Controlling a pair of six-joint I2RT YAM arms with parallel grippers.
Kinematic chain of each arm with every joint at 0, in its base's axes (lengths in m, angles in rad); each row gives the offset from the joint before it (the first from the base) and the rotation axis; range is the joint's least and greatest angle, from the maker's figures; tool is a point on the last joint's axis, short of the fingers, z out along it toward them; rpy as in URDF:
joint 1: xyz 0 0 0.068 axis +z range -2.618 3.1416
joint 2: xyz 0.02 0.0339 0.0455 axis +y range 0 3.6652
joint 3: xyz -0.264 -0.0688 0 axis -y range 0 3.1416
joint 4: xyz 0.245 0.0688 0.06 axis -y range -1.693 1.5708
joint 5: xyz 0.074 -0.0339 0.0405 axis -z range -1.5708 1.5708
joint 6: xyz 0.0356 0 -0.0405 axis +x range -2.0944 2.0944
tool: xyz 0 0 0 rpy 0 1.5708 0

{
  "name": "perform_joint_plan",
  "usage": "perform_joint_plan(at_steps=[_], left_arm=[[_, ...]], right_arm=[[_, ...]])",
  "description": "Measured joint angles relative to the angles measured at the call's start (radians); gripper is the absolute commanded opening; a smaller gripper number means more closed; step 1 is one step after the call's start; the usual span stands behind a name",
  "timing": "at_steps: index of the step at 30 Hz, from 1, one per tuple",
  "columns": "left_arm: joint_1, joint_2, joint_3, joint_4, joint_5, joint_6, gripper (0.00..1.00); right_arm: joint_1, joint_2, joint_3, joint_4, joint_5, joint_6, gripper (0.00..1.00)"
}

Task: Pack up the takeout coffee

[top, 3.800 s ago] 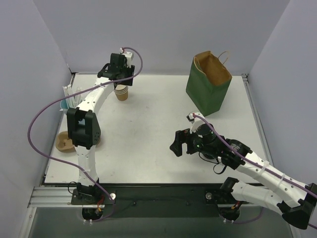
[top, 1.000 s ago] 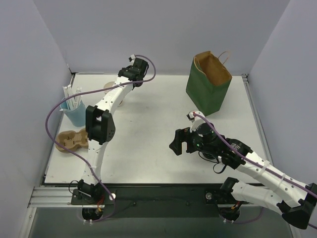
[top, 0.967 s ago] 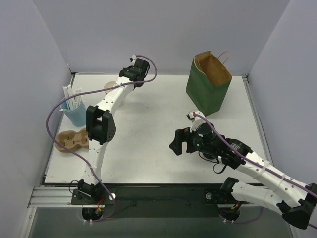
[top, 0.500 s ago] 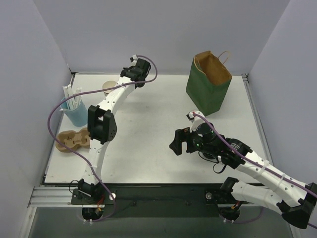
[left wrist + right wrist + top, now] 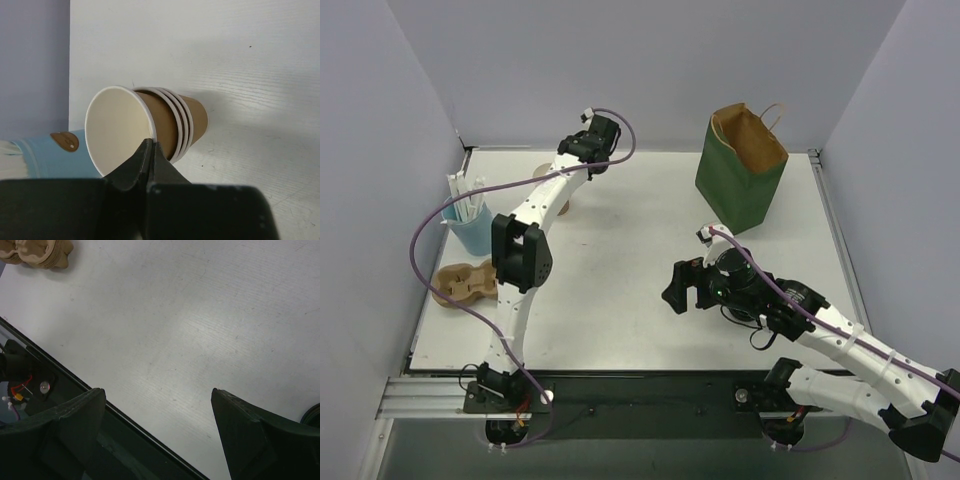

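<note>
The takeout coffee is hidden or out of view in every view. In the left wrist view a nested stack of lidless tan paper cups point(image 5: 165, 127) with cream insides leans over the white table. My left gripper point(image 5: 150, 142) is shut on the rim of the innermost cup. Seen from above, the left gripper point(image 5: 582, 150) is near the back of the table, a little left of centre, and the arm covers most of the stack. My right gripper point(image 5: 682, 287) hovers over the near middle of the table, open, with nothing between its fingers point(image 5: 82, 410). The green paper bag point(image 5: 742, 168) stands open at the back right.
A blue cup with white straws point(image 5: 472, 225) stands at the left edge, also seen in the left wrist view point(image 5: 45, 152). A tan pulp cup carrier point(image 5: 460, 283) lies near the front left point(image 5: 37, 252). A dark round edge point(image 5: 312, 416) shows at the right wrist view's border.
The left arm has shifted slightly left and now covers the cup stack that showed beside it half a second ago. The right arm has not moved.
</note>
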Motion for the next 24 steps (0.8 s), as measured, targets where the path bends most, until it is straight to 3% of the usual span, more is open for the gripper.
perform_joint_plan(at_steps=[10, 15, 20, 24], left_arm=[[0.005, -0.010, 0.159, -0.039, -0.026, 0.043, 0.00], [-0.021, -0.059, 0.164, -0.041, -0.069, 0.076, 0.00], [-0.101, -0.126, 0.157, -0.076, -0.096, 0.086, 0.00], [-0.227, -0.257, 0.031, -0.116, -0.089, 0.031, 0.00]], right_arm=[[0.000, 0.000, 0.000, 0.000, 0.000, 0.000, 0.90], [0.000, 0.000, 0.004, -0.008, 0.000, 0.004, 0.90], [0.000, -0.019, 0.015, -0.017, 0.000, 0.020, 0.90], [0.000, -0.066, 0.010, -0.021, 0.000, 0.045, 0.89]])
